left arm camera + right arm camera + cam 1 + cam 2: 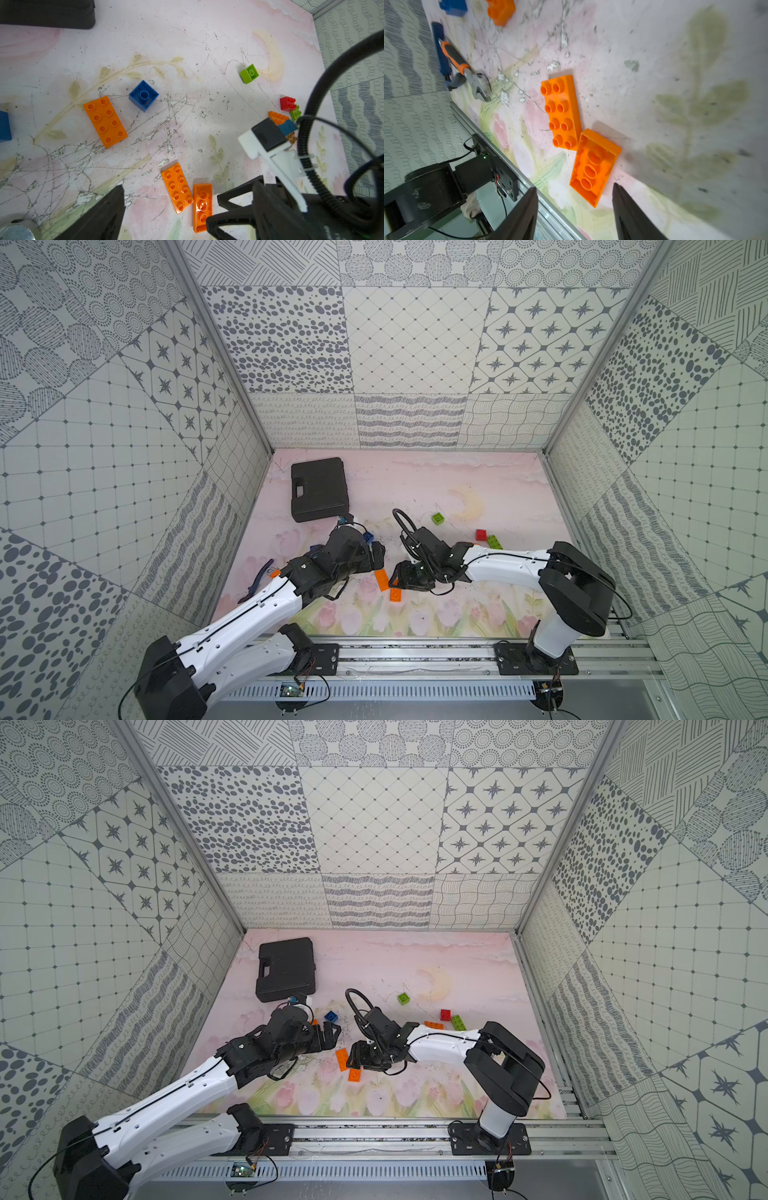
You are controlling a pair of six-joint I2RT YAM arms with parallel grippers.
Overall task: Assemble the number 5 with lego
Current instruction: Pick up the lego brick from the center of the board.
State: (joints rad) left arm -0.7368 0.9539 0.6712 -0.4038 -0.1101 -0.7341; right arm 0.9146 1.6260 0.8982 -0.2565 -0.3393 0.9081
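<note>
Right claw (574, 187) tilted low, jaws apart, beside upturned orange brick (595, 167).

My table (415, 489), pink, flower-painted and scratched, carries a black case (319, 488) at its far left and a wrench (465, 71) near its left edge. A studs-up orange brick (561, 113) touches an upturned orange brick (595, 167); a blue square (143, 96), green square (249, 73) and red square (287, 103) lie scattered.

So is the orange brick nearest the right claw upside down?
Yes, upside down. The orange brick shows its hollow underside with round tubes, while the neighbour beside it shows its studs.
</note>
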